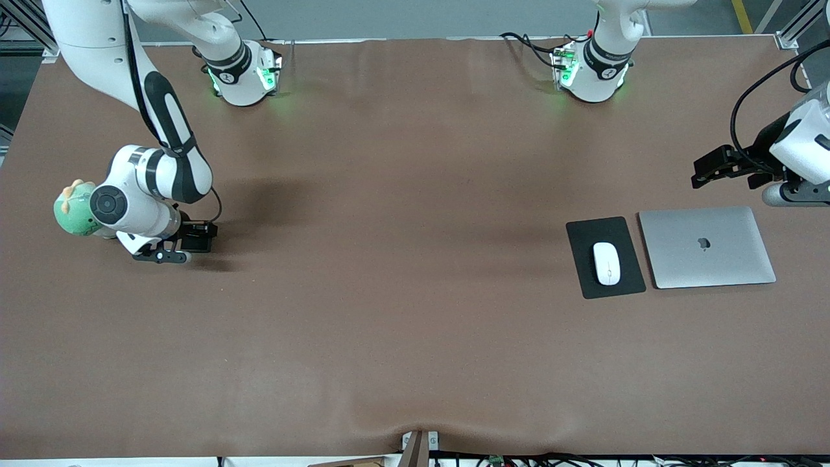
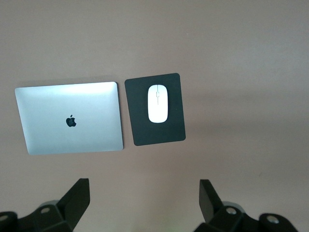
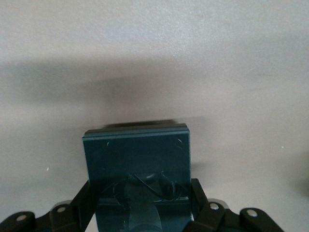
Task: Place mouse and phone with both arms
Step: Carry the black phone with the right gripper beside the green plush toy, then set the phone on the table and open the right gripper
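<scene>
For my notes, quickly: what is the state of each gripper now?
Left gripper: open, empty, above the table.
Right gripper: shut on the small glossy black phone.

I see a brown table [image 1: 415, 337] with a faint ripple in its covering at the six o'clock edge. Reading the front view as a clock face, a flat black mouse pad [image 1: 583, 272] [image 2: 159, 135] lies at about three o'clock, slightly skewed. At the pad's three o'clock, just beside it with a thin strip of table between them, lies a closed silver laptop [image 1: 707, 259] [image 2: 72, 104], its dark logo facing up. Well apart from both, at nine o'clock near the table's edge, sits a small green plush toy [image 1: 72, 211] with a pale tuft on top.
</scene>
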`<state>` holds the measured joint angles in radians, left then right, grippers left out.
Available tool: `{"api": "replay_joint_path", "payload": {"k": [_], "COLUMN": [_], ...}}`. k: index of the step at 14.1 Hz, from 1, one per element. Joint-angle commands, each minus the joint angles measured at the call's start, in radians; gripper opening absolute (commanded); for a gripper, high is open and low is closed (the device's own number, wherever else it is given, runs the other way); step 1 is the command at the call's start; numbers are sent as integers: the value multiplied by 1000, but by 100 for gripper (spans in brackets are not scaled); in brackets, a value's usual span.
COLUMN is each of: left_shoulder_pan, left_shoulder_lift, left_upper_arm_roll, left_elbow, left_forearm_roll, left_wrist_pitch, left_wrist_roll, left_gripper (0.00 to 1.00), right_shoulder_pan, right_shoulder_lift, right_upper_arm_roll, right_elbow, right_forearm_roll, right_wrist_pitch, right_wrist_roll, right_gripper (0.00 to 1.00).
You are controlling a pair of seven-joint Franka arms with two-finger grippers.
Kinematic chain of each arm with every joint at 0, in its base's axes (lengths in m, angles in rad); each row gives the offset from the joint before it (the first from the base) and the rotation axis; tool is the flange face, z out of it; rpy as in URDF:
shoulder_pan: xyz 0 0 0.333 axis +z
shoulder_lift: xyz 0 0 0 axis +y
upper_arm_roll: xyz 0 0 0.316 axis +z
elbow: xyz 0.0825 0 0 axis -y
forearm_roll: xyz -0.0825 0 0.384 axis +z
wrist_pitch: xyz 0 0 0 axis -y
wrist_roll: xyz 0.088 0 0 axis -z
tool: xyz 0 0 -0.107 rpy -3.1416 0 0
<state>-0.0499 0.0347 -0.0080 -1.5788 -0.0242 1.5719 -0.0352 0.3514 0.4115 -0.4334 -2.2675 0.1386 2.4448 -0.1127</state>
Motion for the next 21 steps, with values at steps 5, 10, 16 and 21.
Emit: {"api": "replay_joint_path", "payload": {"k": [5, 10, 16, 21], "left_shoulder_pan": [2, 2, 2, 4], "left_shoulder_lift": [-7, -6, -6, -4], "left_upper_arm_roll": [0, 0, 0, 0], "left_elbow": [6, 6, 8, 8], "left_forearm_roll": [-14, -14, -16, -16], "left_wrist_pitch": [2, 2, 2, 2], "left_wrist_roll": [8, 8, 6, 6], "left_gripper": [100, 100, 100, 100], "right_shoulder_pan": [-12, -5, -12, -12], "right_shoulder_lift": [-11, -16, -20, -28], "right_upper_arm_roll": [7, 7, 2, -39], "right_elbow": [-27, 43, 305, 573], "right_forearm_roll": [-7, -5, -7, -8], "right_wrist_pitch": [26, -62, -380, -669], "right_wrist_roll": [-4, -8, -12, 4], "right_gripper": [100, 100, 100, 100]}}
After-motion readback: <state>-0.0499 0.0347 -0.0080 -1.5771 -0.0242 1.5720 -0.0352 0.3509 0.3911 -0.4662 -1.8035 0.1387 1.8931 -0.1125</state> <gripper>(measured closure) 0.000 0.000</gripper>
